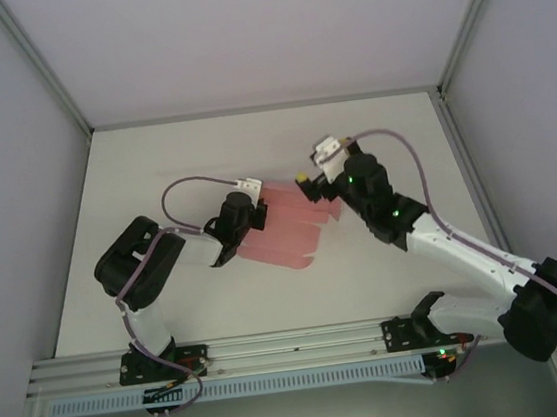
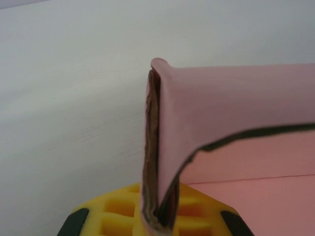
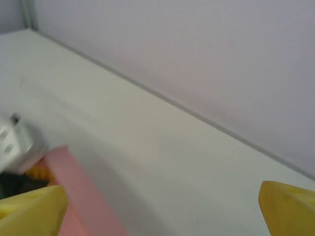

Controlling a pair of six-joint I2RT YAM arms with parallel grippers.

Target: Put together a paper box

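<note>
So, the paper box [image 1: 286, 230] isn't a box at all right now. It's a pink card sheet lying mostly flat around the middle of the bench [image 1: 202, 157], right between the two arms. Its near-right edge is cut into rounded flaps that lie flat on the surface.

The left side is the interesting bit. From the left wrist, the paper box [image 2: 236, 108] has one flap bent up and doubled over, with a dark raw edge curving across it. The left pincer [image 2: 157, 216] is clamped tight on that fold, and the card is squeezed between its yellow fingers [image 2: 118, 211]. In the top view the left pincer [image 1: 252, 219] sits at the sheet's left edge.

The right pincer [image 1: 314, 190] hangs over the far-right corner of the card. From its own camera the right pincer [image 3: 160, 211] is spread wide, with nothing between the two yellow fingertips [image 3: 288, 206]. A strip of the pink card [image 3: 78, 191] runs just beside the left one. I can't tell if they touch.

There's plenty of room otherwise. Bare white bench runs to the back wall [image 1: 258, 30], and there are open strips left and right before the side walls. A clear band lies between the card and the metal rail [image 1: 294, 343] at the near edge. A purple cable [image 1: 190, 183] loops just behind the left arm.
</note>
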